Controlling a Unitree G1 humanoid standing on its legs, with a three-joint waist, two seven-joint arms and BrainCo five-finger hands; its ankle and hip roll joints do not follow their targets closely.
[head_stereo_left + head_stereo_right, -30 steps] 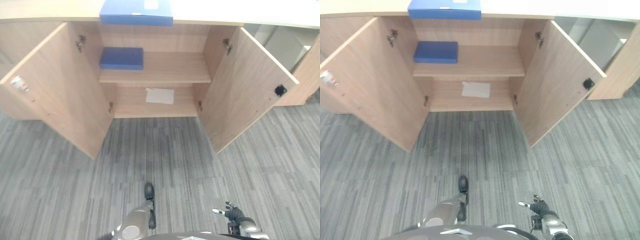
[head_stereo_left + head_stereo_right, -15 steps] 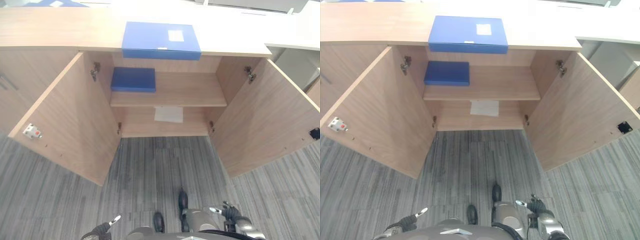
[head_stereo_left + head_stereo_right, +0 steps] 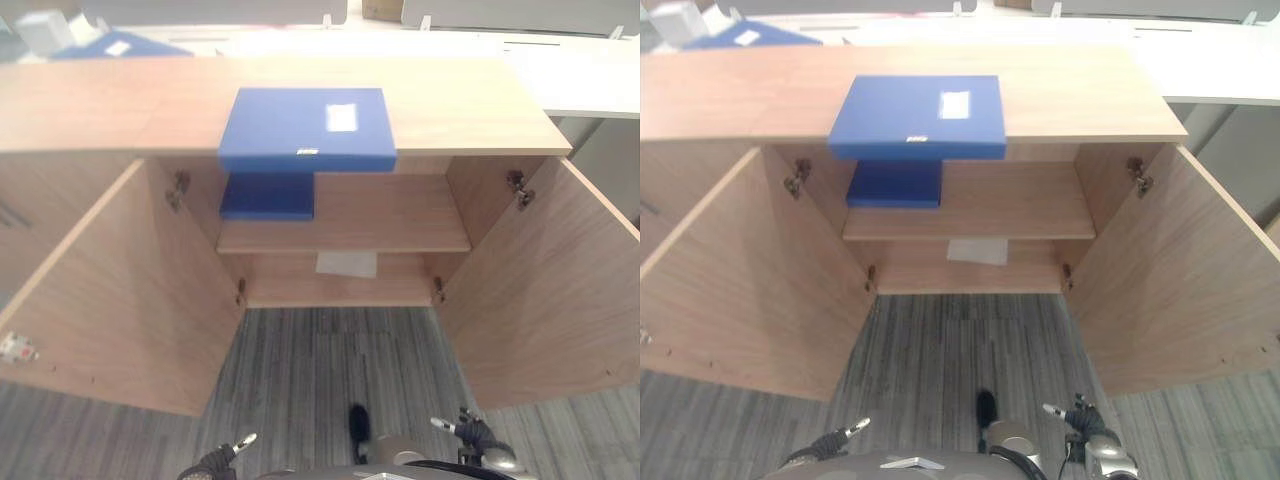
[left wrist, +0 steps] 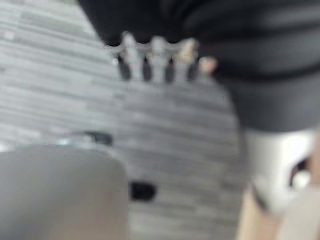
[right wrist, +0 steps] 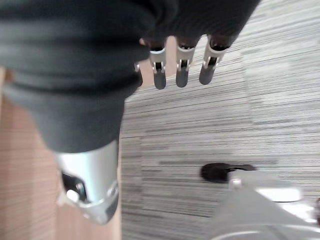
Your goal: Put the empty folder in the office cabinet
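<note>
A large blue folder [image 3: 308,128] with a white label lies flat on top of the wooden cabinet [image 3: 450,100], its front edge over the opening. A smaller blue folder [image 3: 267,196] rests at the left of the upper shelf [image 3: 390,215]. Both cabinet doors stand wide open. My left hand [image 3: 218,462] hangs low over the carpet, far below the cabinet, fingers [image 4: 150,60] straight and holding nothing. My right hand [image 3: 470,432] hangs low on the other side, its fingers [image 5: 182,67] also straight and empty.
A white sheet [image 3: 346,263] lies on the lower shelf. The left door [image 3: 120,290] and right door [image 3: 545,290] jut out over the grey carpet [image 3: 320,370]. Another blue folder [image 3: 115,45] lies on a desk behind the cabinet.
The camera has tipped upward, so the cabinet top and the folder on it show more fully. My left hand has come into view at the lower left. No thing has moved.
</note>
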